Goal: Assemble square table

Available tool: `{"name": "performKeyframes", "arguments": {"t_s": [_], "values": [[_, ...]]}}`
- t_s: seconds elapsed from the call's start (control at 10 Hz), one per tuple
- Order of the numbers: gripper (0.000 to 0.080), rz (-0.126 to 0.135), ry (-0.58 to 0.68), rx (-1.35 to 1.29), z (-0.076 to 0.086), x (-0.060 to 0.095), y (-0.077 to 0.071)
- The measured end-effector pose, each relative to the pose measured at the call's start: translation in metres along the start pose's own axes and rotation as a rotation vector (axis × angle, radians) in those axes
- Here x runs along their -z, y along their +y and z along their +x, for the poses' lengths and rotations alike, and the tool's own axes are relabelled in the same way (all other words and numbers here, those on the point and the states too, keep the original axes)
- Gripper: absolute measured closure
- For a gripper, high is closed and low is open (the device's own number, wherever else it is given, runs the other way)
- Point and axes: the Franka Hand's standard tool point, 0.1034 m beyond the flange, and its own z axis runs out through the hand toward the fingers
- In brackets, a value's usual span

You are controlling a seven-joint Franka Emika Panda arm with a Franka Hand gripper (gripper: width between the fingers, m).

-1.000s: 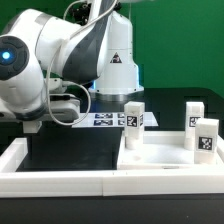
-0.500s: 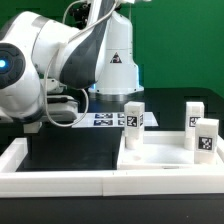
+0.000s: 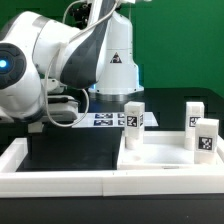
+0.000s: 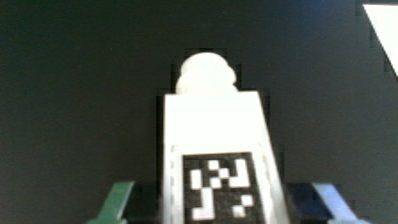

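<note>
Leg lies between my hand's fingers, which have closed and now grip it.

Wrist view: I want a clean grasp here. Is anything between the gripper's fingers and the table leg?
Nothing visible does. The table leg lies on the bare black table, straddled by the gripper; the fingers' dark pads press against its sides.
</note>
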Motion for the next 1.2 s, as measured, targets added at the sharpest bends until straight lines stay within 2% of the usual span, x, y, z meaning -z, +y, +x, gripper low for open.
{"name": "performKeyframes", "arguments": {"t_s": [0.1,0.2,0.3,0.4,0.6,0.8,0.9,1.0,1.1,1.2], "values": [[0.0511,0.002,0.001,0.0,-0.001,0.001,-0.001],[0.0511,0.004,0.009,0.001,-0.005,0.009,-0.007],[0.0511,0.006,0.027,0.009,-0.013,0.021,-0.018],[0.0511,0.018,0.03,0.013,-0.025,0.033,-0.028],[0.0509,0.022,0.08,0.035,-0.04,0.06,-0.045],[0.0509,0.025,0.072,0.029,-0.037,0.05,-0.041],[0.0509,0.013,0.159,0.038,-0.029,0.056,-0.04],[0.0509,0.009,0.242,0.038,-0.028,0.057,-0.04],[0.0509,0.023,0.272,0.032,-0.028,0.06,-0.044],[0.0509,0.025,0.329,0.03,-0.022,0.075,-0.048]]}}
